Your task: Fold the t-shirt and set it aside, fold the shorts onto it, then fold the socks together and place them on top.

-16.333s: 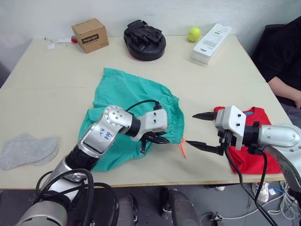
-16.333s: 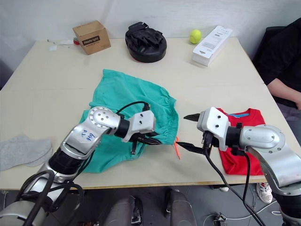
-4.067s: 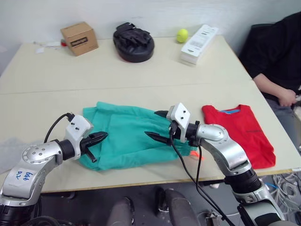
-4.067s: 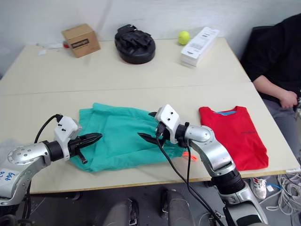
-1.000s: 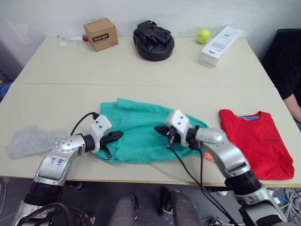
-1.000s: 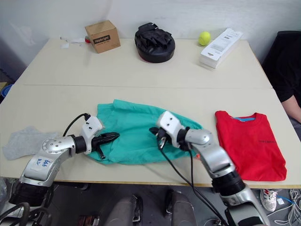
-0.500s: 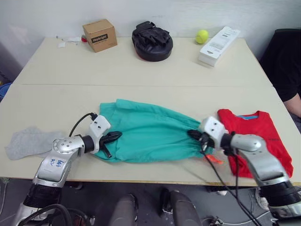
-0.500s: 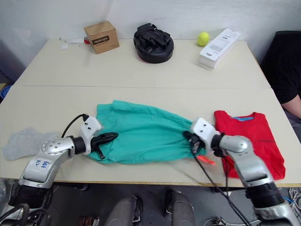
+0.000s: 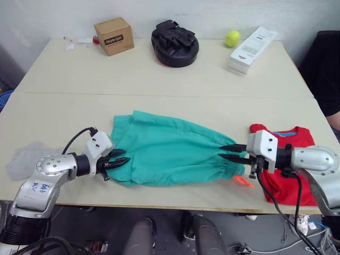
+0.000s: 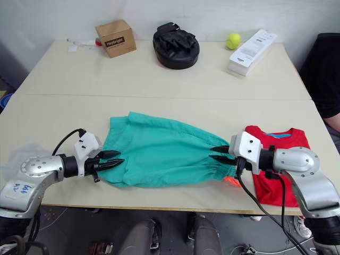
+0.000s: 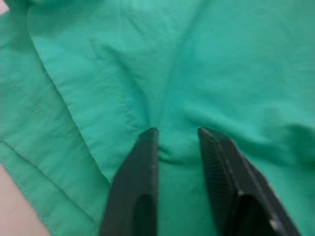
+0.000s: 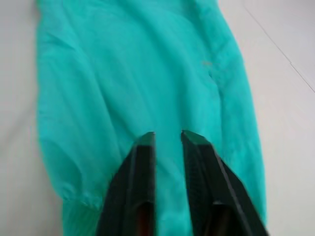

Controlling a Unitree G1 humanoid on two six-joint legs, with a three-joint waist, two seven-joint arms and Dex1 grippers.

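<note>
Teal shorts stretched flat mid-frame on the surface. Left gripper at the left hem, right gripper at the waistband, both jaws slightly apart, gripping nothing. Red t-shirt lower right, socks far left.

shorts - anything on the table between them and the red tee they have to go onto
Nothing visible. The shorts lie right beside the t-shirt, waistband end nearest it. Only the right gripper, jaws slightly open, hovers at that end, and the orange drawstring trails there.
</note>
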